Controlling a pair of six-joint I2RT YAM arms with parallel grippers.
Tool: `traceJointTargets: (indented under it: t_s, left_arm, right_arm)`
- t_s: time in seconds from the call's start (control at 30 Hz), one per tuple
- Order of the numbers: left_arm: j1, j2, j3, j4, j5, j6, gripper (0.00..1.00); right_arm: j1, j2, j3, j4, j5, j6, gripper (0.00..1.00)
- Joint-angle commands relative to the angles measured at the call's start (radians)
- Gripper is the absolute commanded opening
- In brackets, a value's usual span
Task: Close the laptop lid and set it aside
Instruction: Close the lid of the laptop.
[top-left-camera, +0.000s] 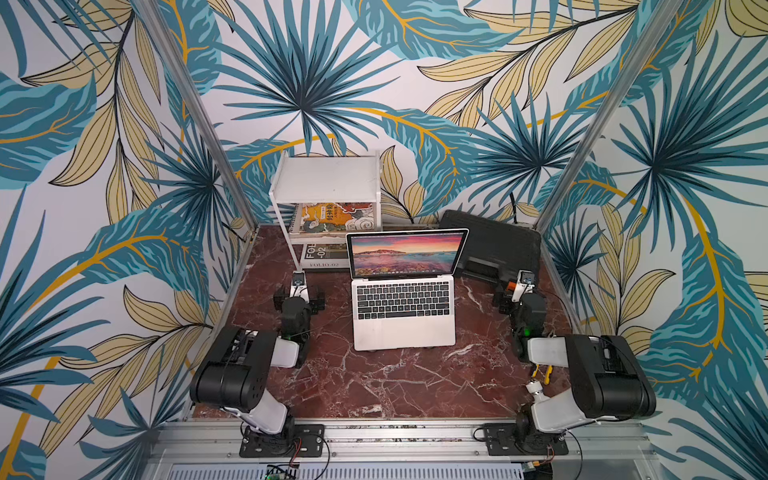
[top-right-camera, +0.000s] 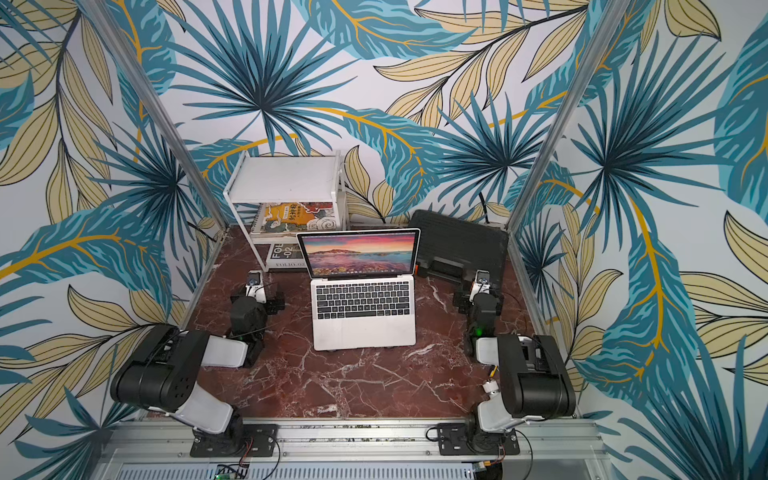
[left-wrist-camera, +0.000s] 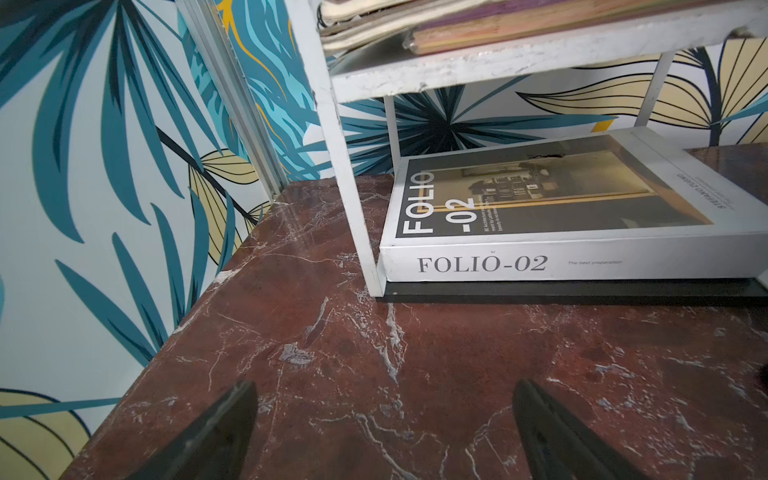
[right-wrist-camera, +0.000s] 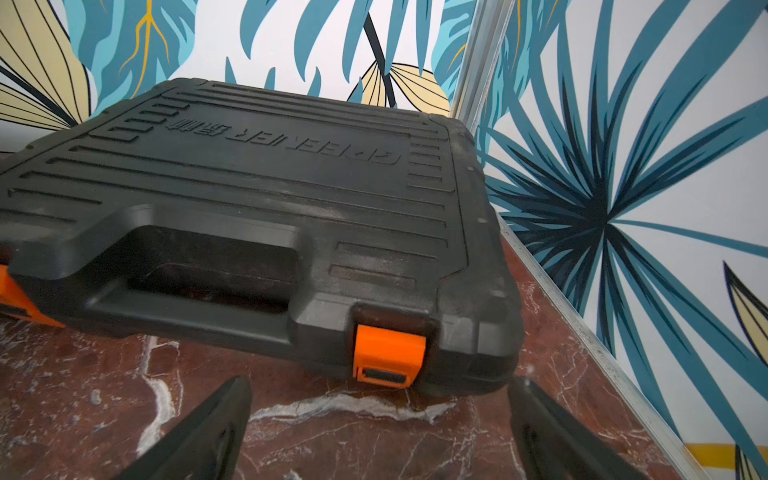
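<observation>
Left wrist and right wrist views show the left fingers (left-wrist-camera: 208, 436) and right fingers (right-wrist-camera: 199, 432) spread wide, empty, low over the table (top-left-camera: 374, 386). Between them in both top views sits the laptop (top-left-camera: 402, 332), open; push the laptop lid (top-left-camera: 407, 253) down from its top edge, slowly, steadying the base.

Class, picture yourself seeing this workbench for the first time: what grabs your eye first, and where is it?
The open laptop stands out first, at the middle of the red marble table, its lid raised and glowing with a sunset seascape. Behind it are a white shelf unit on the left and a black case on the right. Bold leaf-patterned wallpaper surrounds everything.
</observation>
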Motion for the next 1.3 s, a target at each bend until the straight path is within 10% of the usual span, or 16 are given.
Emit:
traceJointTargets:
  t_s: [0.0, 0.5, 0.63, 0.87, 1.1, 1.27]
  left_arm:
    - [0.003, -0.009, 0.013, -0.002, 0.004, 0.002, 1.00]
    - [-0.020, -0.086, 0.020, -0.060, -0.021, 0.028, 1.00]
    - [-0.096, -0.363, 0.081, -0.336, -0.131, 0.032, 1.00]
    - [-0.083, -0.689, 0.359, -0.831, 0.163, -0.099, 0.98]
    - [-0.090, -0.578, 0.651, -1.023, 0.584, -0.058, 0.94]
    - [-0.158, -0.475, 0.777, -1.119, 0.640, -0.011, 0.92]
  right_arm:
    - [-0.007, 0.000, 0.005, -0.002, 0.006, 0.012, 1.00]
    - [-0.026, -0.021, 0.017, -0.035, 0.000, 0.029, 0.99]
    - [-0.025, -0.235, 0.136, -0.444, 0.053, 0.089, 0.97]
    - [-0.025, -0.508, 0.351, -0.852, -0.166, 0.290, 0.88]
    - [0.030, -0.467, 0.589, -1.110, -0.582, 0.272, 0.74]
    - [0.135, -0.404, 0.689, -1.210, -0.557, 0.220, 0.57]
